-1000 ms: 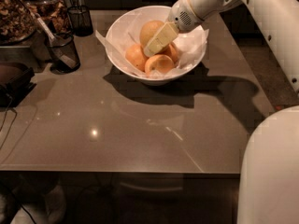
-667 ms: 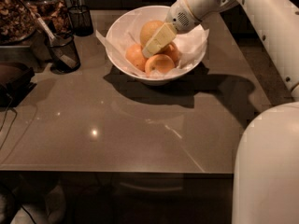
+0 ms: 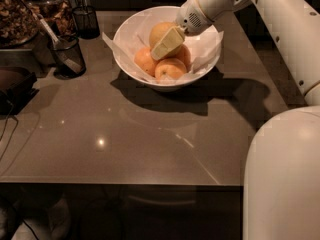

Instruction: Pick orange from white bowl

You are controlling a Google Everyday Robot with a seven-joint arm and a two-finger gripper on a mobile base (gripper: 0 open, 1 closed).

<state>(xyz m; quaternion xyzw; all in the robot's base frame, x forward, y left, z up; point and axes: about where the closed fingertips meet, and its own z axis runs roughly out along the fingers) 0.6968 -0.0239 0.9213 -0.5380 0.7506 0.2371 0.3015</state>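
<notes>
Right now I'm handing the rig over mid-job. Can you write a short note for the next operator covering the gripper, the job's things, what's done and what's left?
Gripper: down inside the bowl, against the front of the orange. A firm grip can't be confirmed from this view.
Orange: in the bowl at the back, resting above three smaller oranges.
Bowl: on the table, far side, with the mesh cups to its left.
Done: the reach into the bowl.
Left: confirm the grip, then lift the orange clear of the rim without dragging the paper liner.
</notes>
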